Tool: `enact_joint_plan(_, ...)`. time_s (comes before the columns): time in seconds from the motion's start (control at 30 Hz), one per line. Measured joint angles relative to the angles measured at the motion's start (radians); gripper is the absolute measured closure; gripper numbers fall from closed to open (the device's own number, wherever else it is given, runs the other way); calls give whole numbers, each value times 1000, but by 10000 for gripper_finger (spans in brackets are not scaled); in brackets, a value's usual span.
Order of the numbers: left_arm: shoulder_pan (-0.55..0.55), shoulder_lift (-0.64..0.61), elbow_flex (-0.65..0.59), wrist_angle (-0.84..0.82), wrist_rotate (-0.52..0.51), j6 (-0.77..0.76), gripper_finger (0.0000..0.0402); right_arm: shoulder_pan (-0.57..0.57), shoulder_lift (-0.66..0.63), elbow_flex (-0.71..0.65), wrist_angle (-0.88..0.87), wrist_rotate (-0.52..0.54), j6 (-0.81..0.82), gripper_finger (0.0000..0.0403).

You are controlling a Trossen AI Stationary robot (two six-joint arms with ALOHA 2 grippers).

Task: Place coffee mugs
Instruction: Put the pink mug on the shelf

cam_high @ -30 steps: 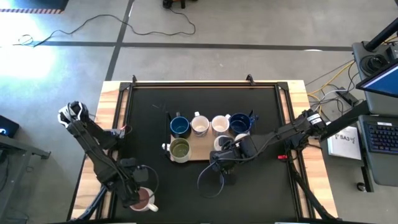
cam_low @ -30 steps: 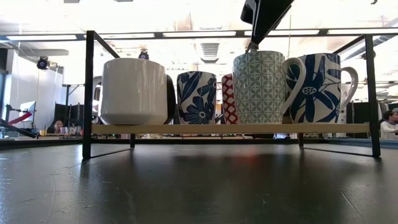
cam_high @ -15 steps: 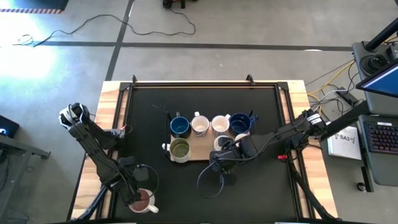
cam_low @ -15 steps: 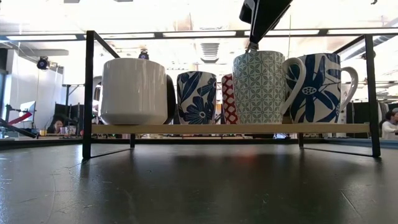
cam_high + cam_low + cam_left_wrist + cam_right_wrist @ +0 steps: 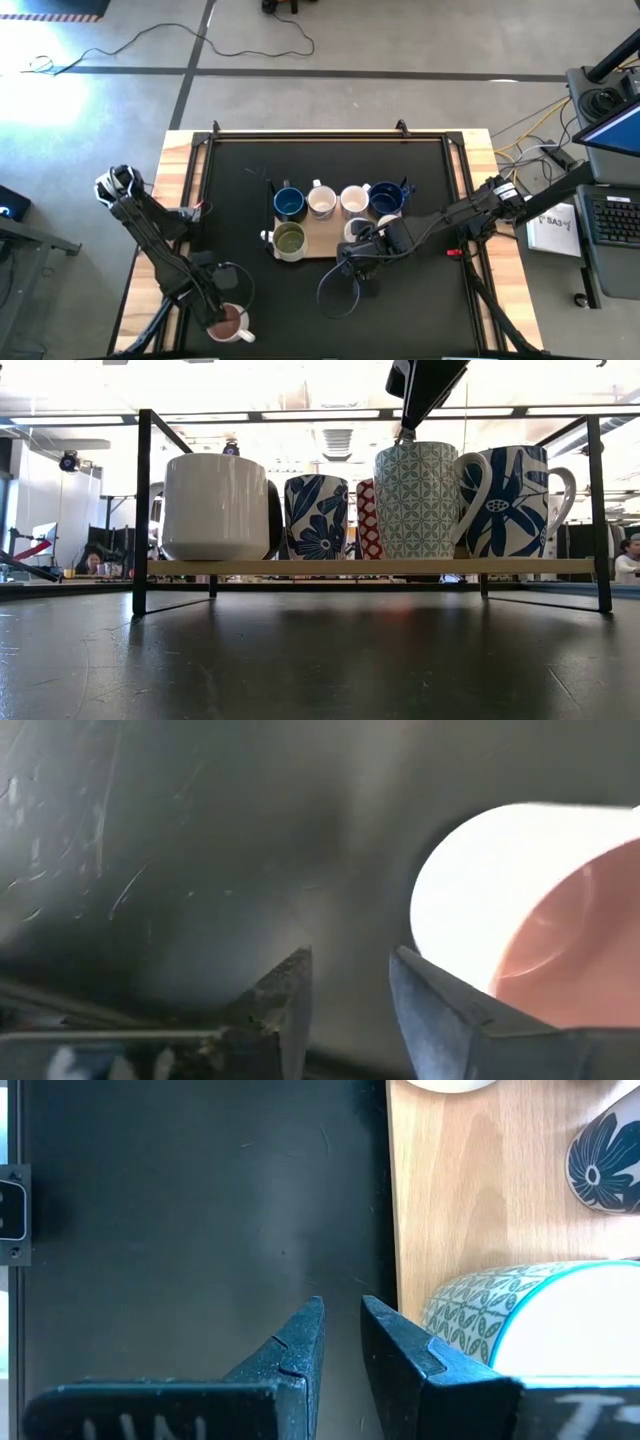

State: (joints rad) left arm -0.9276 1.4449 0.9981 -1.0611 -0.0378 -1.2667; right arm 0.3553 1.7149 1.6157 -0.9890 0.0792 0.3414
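Looking down in the high view, the left gripper (image 5: 222,318) hangs over a pink mug (image 5: 231,323) at lower left; six mugs sit on the wooden board (image 5: 322,243) mid-frame. Left wrist view: narrowly parted fingers (image 5: 288,1005) beside the rim, grasping nothing; centre them first. Right wrist view: the right gripper (image 5: 342,1342), nearly clenched and empty, is beside a patterned mug (image 5: 520,1320). The black table (image 5: 320,660) fronts an office.

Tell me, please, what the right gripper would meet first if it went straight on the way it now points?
Probably only the bare black table top. The right gripper points down just off the wooden board, with the green-patterned mug right beside one side of it. Depth is unclear, so it might graze that mug's side.
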Motion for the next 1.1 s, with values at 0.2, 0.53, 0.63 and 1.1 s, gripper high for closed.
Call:
enact_joint_plan(0.2,0,-13,19,-62,29,-6,265,0,0,0,0,-1,0,344)
enact_joint_plan(0.53,-3,-1,171,-76,-63,-53,264,2,0,0,0,-2,0,344)
enact_joint_plan(0.63,-5,34,165,-67,-62,-59,264,2,0,0,0,-3,-2,344)
enact_joint_plan(1.1,-8,137,126,-20,26,54,264,2,0,0,0,-3,-11,344)
